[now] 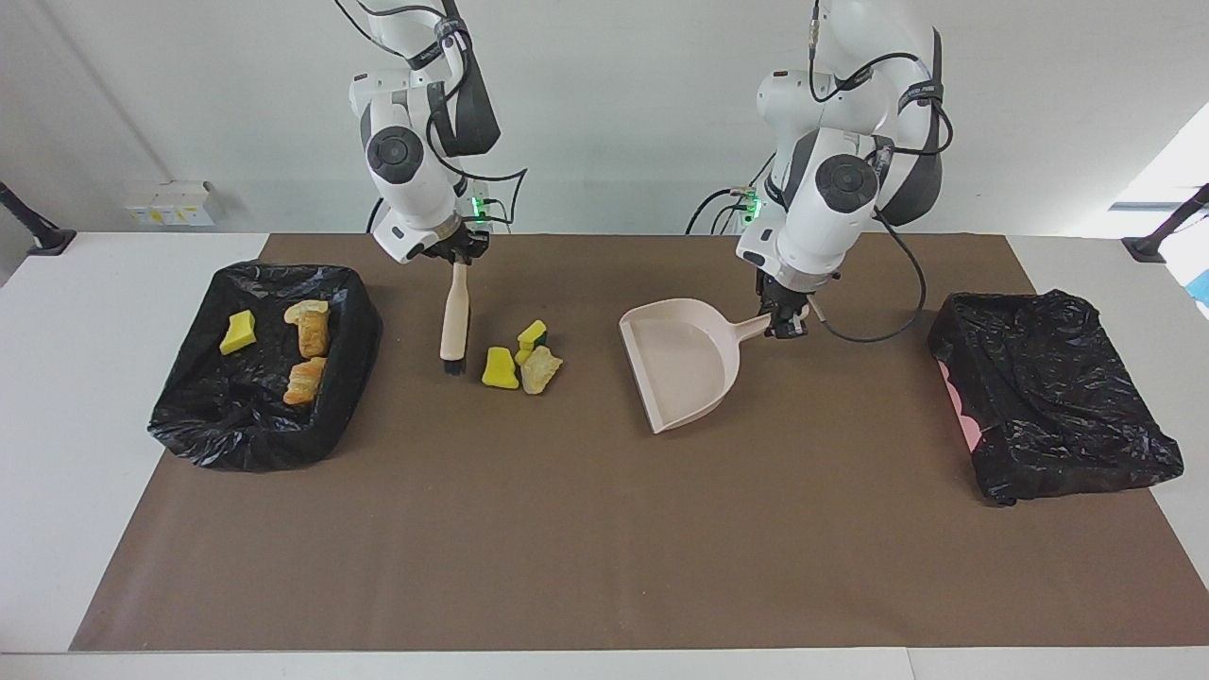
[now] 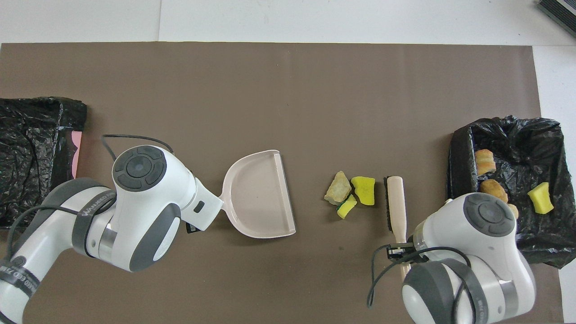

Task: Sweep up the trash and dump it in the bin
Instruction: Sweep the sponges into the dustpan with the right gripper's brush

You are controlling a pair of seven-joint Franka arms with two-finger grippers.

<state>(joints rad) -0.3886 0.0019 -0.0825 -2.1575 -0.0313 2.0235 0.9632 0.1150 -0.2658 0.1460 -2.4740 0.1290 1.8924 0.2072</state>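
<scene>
Three pieces of trash lie together mid-mat: a tan chunk [image 1: 541, 369] [image 2: 338, 188], a yellow sponge piece [image 1: 499, 368] [image 2: 364, 190] and a smaller yellow-green one [image 1: 532, 335] [image 2: 346, 207]. My right gripper [image 1: 460, 250] [image 2: 400, 249] is shut on the handle of the beige brush [image 1: 455, 316] [image 2: 394, 204]. The brush is held low, bristles toward the pile, between the pile and the bin [image 1: 359, 312] [image 2: 459, 166]. My left gripper [image 1: 784, 321] is shut on the handle of the beige dustpan [image 1: 680, 364] [image 2: 263, 195]. The pan sits low, its open edge facing the pile with a gap between.
The black-lined bin at the right arm's end holds a yellow piece [image 1: 238, 332] [image 2: 540, 198] and bread-like chunks [image 1: 310, 326] [image 2: 485, 161]. A second black-bagged bin [image 1: 1048, 392] [image 2: 36, 148] stands at the left arm's end. A brown mat [image 1: 567, 529] covers the table.
</scene>
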